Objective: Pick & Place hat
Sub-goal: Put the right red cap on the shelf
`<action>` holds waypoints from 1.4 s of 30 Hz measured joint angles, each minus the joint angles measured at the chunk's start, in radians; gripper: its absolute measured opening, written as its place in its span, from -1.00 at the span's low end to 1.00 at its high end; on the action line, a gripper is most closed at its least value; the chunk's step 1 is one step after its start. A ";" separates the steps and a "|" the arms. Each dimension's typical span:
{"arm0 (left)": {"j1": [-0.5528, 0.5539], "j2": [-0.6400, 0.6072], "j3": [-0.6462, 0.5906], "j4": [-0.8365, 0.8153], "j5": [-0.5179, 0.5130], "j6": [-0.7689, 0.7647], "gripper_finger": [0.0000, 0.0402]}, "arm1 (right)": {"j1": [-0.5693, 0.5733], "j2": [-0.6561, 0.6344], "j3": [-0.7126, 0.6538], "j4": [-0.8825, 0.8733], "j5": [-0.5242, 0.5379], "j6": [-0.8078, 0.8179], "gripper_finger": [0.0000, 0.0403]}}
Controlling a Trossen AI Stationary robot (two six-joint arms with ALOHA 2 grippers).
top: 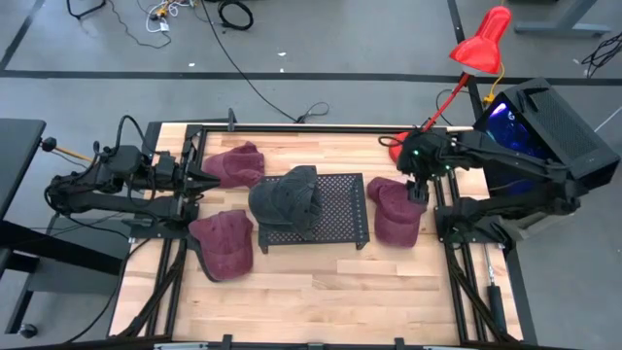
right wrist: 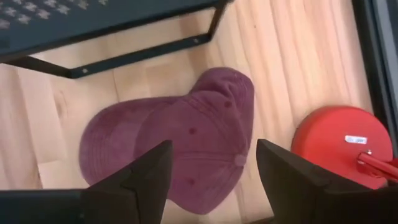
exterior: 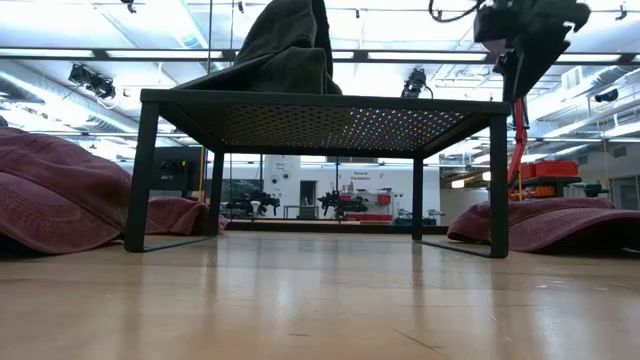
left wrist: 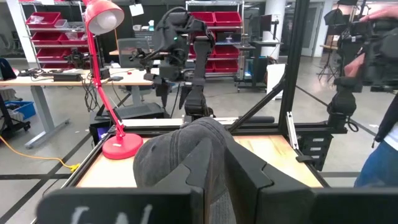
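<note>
**Over the right-hand hat, fingers spread**

From above, my right arm reaches in from the table's right edge and bends toward the middle, so my right gripper (top: 416,187) hangs over the maroon hat (top: 396,211) lying just right of the black perforated stand (top: 335,209). My left gripper (top: 199,181) waits at the left edge, near two more maroon hats (top: 235,165) (top: 224,245), one farther back and one nearer the front. A dark grey hat (top: 286,197) sits on the stand's left part. The hat below me is a soft oval whose long axis runs roughly front to back on the wood.

At table height, my right gripper (exterior: 525,40) hangs high, above the stand's top at its right side, well clear of the maroon hat (exterior: 545,222) that lies flat and low on the boards beside the stand's right legs.

Through my left wrist, the grey hat (left wrist: 186,158) fills the middle, with the red lamp (left wrist: 107,74) beyond; I cannot tell from here how my left fingers stand.

Through my right wrist, my two fingers (right wrist: 140,177) stand wide apart, holding nothing, framing the maroon hat (right wrist: 180,137). Its crown button faces up and its brim points away from the lamp's red base (right wrist: 342,140), which sits just beside the crown.
</note>
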 joint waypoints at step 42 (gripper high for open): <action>0.000 0.000 0.000 0.000 0.000 0.000 -0.76 | -0.401 0.146 -0.333 0.214 -0.124 -0.392 0.16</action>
